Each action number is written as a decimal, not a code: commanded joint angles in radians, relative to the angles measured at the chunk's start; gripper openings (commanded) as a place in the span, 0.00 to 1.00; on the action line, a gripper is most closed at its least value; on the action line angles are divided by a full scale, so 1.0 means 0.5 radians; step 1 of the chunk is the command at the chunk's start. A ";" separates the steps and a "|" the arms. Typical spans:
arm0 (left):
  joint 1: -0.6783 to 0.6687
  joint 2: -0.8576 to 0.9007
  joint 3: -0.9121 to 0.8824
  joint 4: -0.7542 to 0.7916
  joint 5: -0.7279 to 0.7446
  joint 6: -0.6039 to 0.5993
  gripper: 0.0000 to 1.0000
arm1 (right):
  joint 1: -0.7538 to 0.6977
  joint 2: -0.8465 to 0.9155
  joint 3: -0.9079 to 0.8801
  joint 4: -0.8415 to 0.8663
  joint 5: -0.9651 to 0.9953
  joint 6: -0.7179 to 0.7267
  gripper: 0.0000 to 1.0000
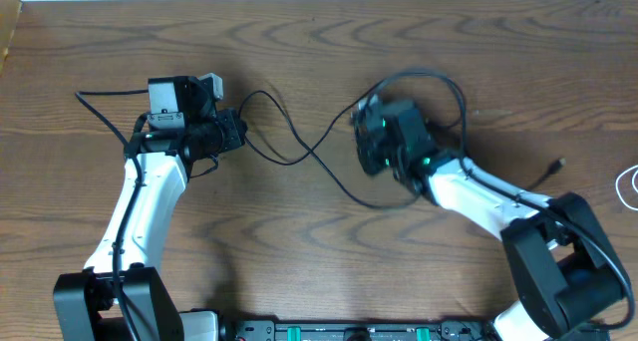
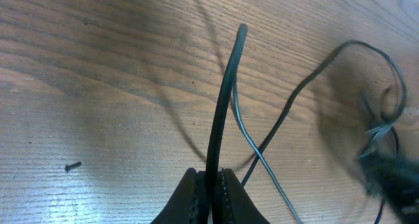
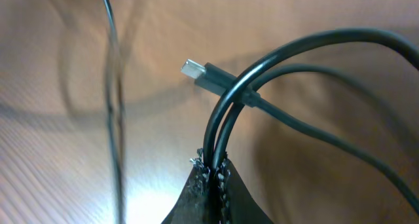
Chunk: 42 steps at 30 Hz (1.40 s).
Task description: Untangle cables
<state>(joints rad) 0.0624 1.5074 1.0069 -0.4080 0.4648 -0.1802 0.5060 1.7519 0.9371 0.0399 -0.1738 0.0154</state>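
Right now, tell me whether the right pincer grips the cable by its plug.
No: the right pincer is shut on two strands of black cable, and the plug sticks out free beyond them.

Flat brown wooden worktop [image 1: 299,251]: darker wavy grain lines throughout. Thin flexible black cables [image 1: 311,153]: uniform matte black, one ending in a small silver metal plug tip [image 3: 190,69] (black collar behind it). Thin white cord [image 1: 621,181]: plain white. Robot arms [image 1: 140,206]: white shells, black joints.
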 commanded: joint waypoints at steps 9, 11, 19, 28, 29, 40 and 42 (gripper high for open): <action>-0.006 -0.011 0.042 -0.036 -0.012 -0.001 0.08 | -0.298 -0.574 0.471 0.018 -0.142 0.049 0.01; -0.006 -0.011 0.042 -0.036 -0.014 -0.001 0.08 | -0.388 -0.672 0.471 -0.002 -0.137 0.049 0.01; -0.005 -0.011 0.042 -0.092 -0.600 -0.002 0.08 | -0.780 -0.815 0.470 -0.470 0.549 0.063 0.01; -0.005 -0.011 0.042 -0.168 -0.603 -0.002 0.08 | -0.866 -0.639 0.461 -1.150 0.528 0.126 0.01; -0.005 -0.011 0.042 -0.169 -0.603 -0.002 0.08 | -0.865 -0.603 0.461 -1.187 0.530 0.125 0.01; -0.005 -0.011 0.042 -0.214 -0.603 -0.002 0.08 | -0.874 -0.162 0.461 -1.662 1.508 0.722 0.05; -0.005 -0.011 0.042 -0.217 -0.602 -0.002 0.08 | -0.874 -0.101 0.461 -1.675 1.321 0.732 0.06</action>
<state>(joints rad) 0.0616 1.5074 1.0080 -0.5106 0.1776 -0.1829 0.0692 1.6634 1.1641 -0.7906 0.4744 0.2729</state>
